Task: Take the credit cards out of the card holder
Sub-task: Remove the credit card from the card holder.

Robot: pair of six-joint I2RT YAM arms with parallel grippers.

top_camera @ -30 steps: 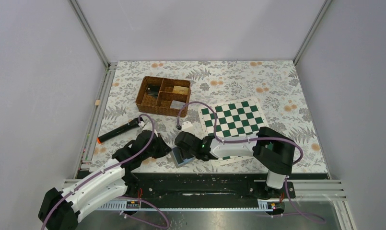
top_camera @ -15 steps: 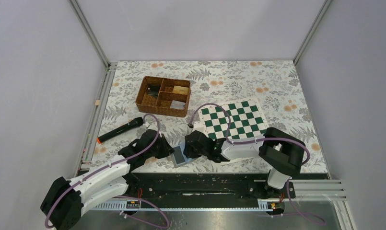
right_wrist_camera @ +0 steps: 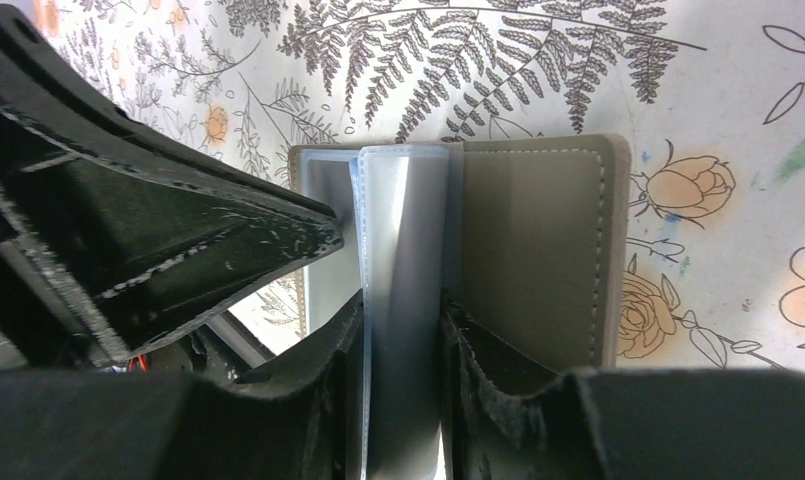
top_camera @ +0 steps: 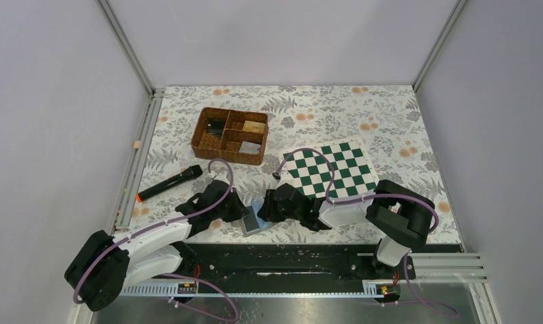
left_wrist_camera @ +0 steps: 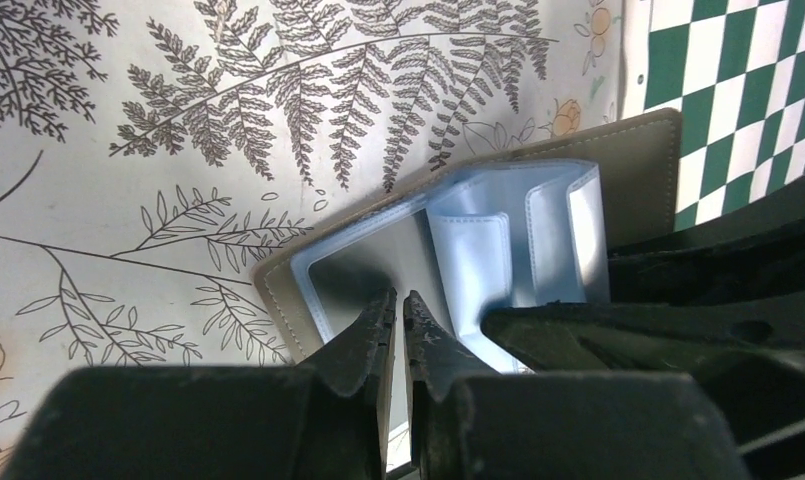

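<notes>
A small grey book-like card holder point(top_camera: 250, 223) with a light blue inside lies open on the fern-and-flower patterned desk point(top_camera: 390, 128), close to its near edge, between the two arms and just off the near left corner of a green-and-white chequered board point(top_camera: 330, 169). Its grey cover lies flat on the desk with the stitched edge showing, and the clear bluish sleeves stand up from the spine in a bundle.

The right pincer point(right_wrist_camera: 403, 310) is clenched on that bundle of sleeves: one finger point(right_wrist_camera: 328, 350) presses against each side, and the sleeves fill the narrow gap between them. The grey flap of the cover lies flat just to the right of this grip in the right wrist view.

The left pincer point(left_wrist_camera: 398, 305) comes in from the other side. Its jaws are drawn together to a hairline slit, with the tips over the left-hand inner leaf of the holder, just beside the raised sleeves. Whether a thin leaf or card is nipped in that slit cannot be told. The two pincers sit very near each other over the holder.

Farther back on the desk stands a brown wicker basket point(top_camera: 208, 145) with compartments. A black stick-shaped object with an orange tip point(top_camera: 168, 183) lies left of the arms.
</notes>
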